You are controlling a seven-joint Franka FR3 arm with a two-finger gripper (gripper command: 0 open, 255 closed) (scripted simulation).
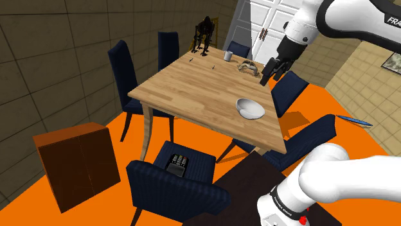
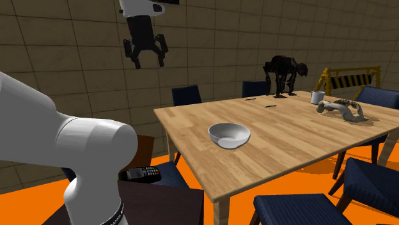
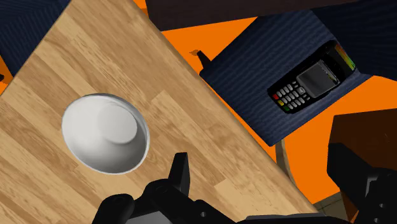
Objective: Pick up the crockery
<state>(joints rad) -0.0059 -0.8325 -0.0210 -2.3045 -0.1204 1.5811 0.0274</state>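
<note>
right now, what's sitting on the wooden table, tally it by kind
white bowl: 1
cup: 1
dark animal figure: 1
grey twisted piece: 1
small dark bits: 2
total: 6

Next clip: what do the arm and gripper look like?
Glossy white rounded arm links with dark joint bands, white lettering on a black band on the upper link, and a small red mark near the base. The gripper is all black, with two blocky jaws.
</note>
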